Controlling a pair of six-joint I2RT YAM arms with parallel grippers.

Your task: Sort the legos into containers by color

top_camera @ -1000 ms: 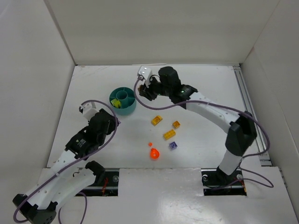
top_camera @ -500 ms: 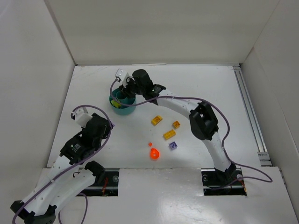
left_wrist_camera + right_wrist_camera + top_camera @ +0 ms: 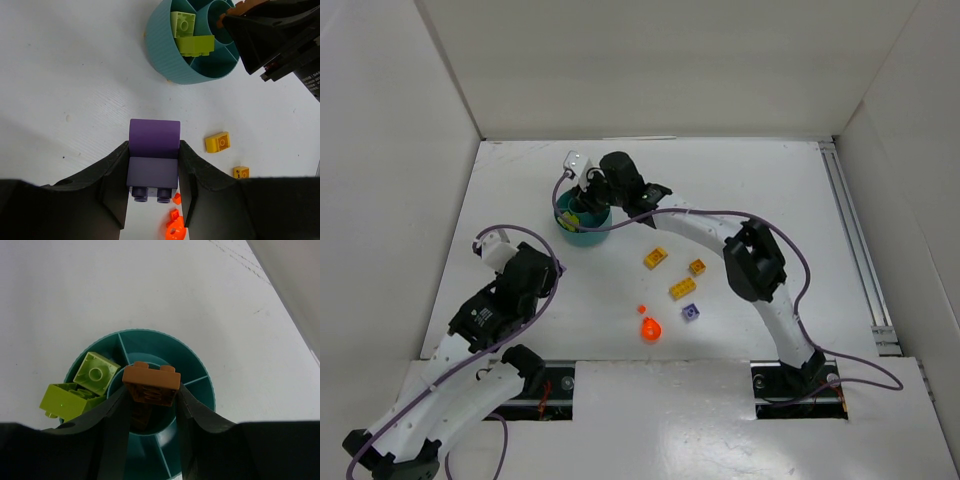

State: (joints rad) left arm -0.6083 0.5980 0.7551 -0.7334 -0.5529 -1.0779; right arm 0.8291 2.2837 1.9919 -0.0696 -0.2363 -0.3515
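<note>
Loose on table (image 3: pixel 770 200): yellow bricks (image 3: pixel 682 289), orange bits (image 3: pixel 650 328). R arm (image 3: pixel 700 225) stretched over dish (image 3: pixel 195 365), R pincer (image 3: pixel 150 392) clamps brown brick (image 3: pixel 151 381); L pincer (image 3: pixel 152 172) clamps purple brick (image 3: pixel 154 150).

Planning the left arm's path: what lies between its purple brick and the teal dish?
Only bare table, seen in the left wrist view, separates the purple brick in the left end effector from the teal dish.

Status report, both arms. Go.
Left fingers shut on purple brick, short of teal dish. Right fingers shut on brown brick over dish centre. Nothing seen blocking.
</note>
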